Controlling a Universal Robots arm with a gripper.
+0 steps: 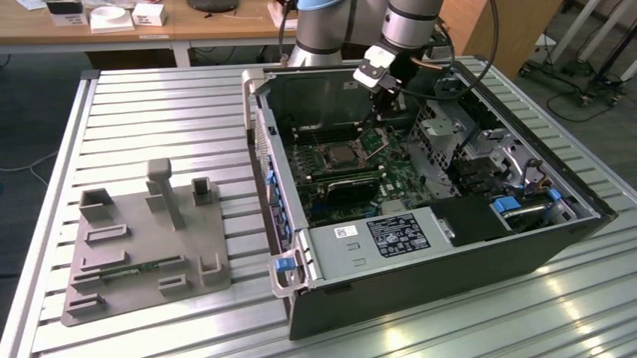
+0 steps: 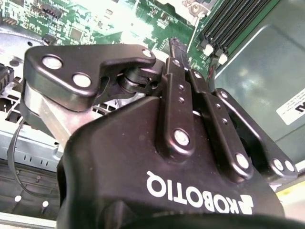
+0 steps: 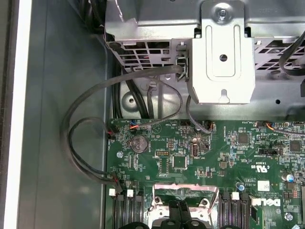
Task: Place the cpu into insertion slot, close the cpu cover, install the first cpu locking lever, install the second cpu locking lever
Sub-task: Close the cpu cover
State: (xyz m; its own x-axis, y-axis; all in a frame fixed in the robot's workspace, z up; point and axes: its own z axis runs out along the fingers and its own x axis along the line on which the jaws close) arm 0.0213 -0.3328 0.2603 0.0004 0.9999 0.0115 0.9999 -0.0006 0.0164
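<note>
**Progress.** The cpu [image 1: 344, 155] is sitting flat in the socket at the middle of the motherboard, so the first step is judged done. The cpu cover [image 1: 374, 139] appears to be standing raised at the socket's far edge, not yet lying over the chip. Closing it and setting both locking levers are judged outstanding (the levers themselves are too small to tell).

**Tool.** The gripper [image 1: 380, 118] is reaching down into the computer case [image 1: 557, 224], which is resting on the bench [image 1: 149, 112]. Its tips are hovering just beside the cover, and the jaws are looking clenched together, grasping nothing.

**Clearance.** The drive cage [image 1: 448, 142] is crowding the exterior view's right. Loose cables [image 3: 71, 143] are looping near the board's far edge. Open room is lying over the socket and toward the exterior view's left.
</note>
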